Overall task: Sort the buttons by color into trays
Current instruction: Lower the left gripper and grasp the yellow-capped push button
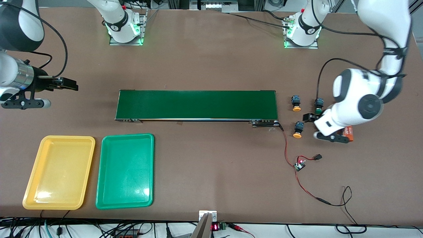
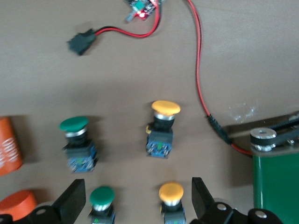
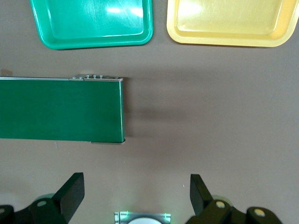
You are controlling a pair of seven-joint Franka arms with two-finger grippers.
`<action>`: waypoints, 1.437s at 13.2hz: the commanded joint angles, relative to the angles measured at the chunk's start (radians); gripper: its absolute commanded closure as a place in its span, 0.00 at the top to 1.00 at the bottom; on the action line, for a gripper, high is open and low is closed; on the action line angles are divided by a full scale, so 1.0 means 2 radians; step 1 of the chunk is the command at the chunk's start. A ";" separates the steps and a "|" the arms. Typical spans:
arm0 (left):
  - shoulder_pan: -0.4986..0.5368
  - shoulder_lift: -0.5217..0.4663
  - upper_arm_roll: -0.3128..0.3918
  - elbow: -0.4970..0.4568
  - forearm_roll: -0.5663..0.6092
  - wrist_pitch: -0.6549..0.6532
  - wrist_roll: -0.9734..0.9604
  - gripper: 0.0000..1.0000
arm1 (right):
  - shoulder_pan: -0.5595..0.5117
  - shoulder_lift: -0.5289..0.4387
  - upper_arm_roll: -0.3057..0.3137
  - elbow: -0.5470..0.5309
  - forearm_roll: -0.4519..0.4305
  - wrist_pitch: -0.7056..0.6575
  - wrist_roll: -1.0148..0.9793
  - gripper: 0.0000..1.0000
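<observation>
Four buttons lie past the conveyor's end toward the left arm's end. Two are orange-capped. One green-capped button shows; the arm hides the other. My left gripper hovers open over them, empty. In the left wrist view a green button and an orange button show between the fingers of my left gripper. Another green button and orange button lie apart. The yellow tray and green tray are empty. My right gripper waits open.
A long dark-green conveyor crosses the table's middle. An orange cylinder lies under my left hand. Red and black wires with a small board run from the conveyor's end, nearer the front camera than the buttons.
</observation>
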 commanded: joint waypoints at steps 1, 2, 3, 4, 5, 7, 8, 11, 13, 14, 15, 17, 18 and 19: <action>-0.012 0.006 0.004 -0.047 -0.001 0.078 0.010 1.00 | 0.000 -0.095 0.001 -0.139 0.007 0.082 -0.001 1.00; -0.017 0.011 0.004 -0.064 -0.001 0.109 0.009 1.00 | 0.000 -0.113 0.001 -0.169 0.007 0.105 -0.001 1.00; -0.021 0.015 0.004 -0.079 -0.001 0.139 0.010 1.00 | 0.001 -0.120 0.001 -0.182 0.008 0.114 -0.001 1.00; -0.021 0.024 0.004 -0.092 -0.001 0.171 0.010 1.00 | 0.001 -0.119 0.001 -0.183 0.010 0.115 0.003 1.00; -0.021 0.030 0.004 -0.100 -0.001 0.196 0.011 1.00 | 0.001 -0.117 0.002 -0.182 0.010 0.115 0.006 1.00; -0.021 0.038 0.004 -0.103 -0.001 0.212 0.010 1.00 | 0.016 -0.117 0.002 -0.179 0.011 0.114 0.008 1.00; -0.021 0.041 0.004 -0.103 -0.001 0.224 0.011 1.00 | 0.027 -0.115 0.003 -0.179 0.011 0.117 0.012 1.00; -0.020 0.048 0.004 -0.105 -0.001 0.228 0.007 0.89 | 0.089 -0.110 0.006 -0.169 0.024 0.127 0.104 1.00; -0.017 0.052 0.004 -0.103 -0.001 0.228 0.009 0.65 | 0.122 -0.094 0.006 -0.168 0.024 0.159 0.142 1.00; -0.015 0.052 0.004 -0.099 -0.001 0.225 0.008 0.48 | 0.139 -0.083 0.006 -0.168 0.024 0.174 0.165 1.00; -0.014 0.052 0.004 -0.099 -0.001 0.224 0.008 0.30 | 0.152 -0.075 0.006 -0.168 0.024 0.183 0.180 1.00; -0.014 0.049 0.004 -0.097 -0.001 0.224 0.006 0.21 | 0.169 -0.055 0.006 -0.167 0.024 0.203 0.194 1.00; -0.014 0.046 0.004 -0.093 -0.001 0.221 0.006 0.22 | 0.175 -0.045 0.006 -0.167 0.024 0.212 0.195 1.00; -0.014 0.039 0.004 -0.083 -0.001 0.198 0.006 0.22 | 0.185 -0.035 0.007 -0.168 0.025 0.231 0.196 1.00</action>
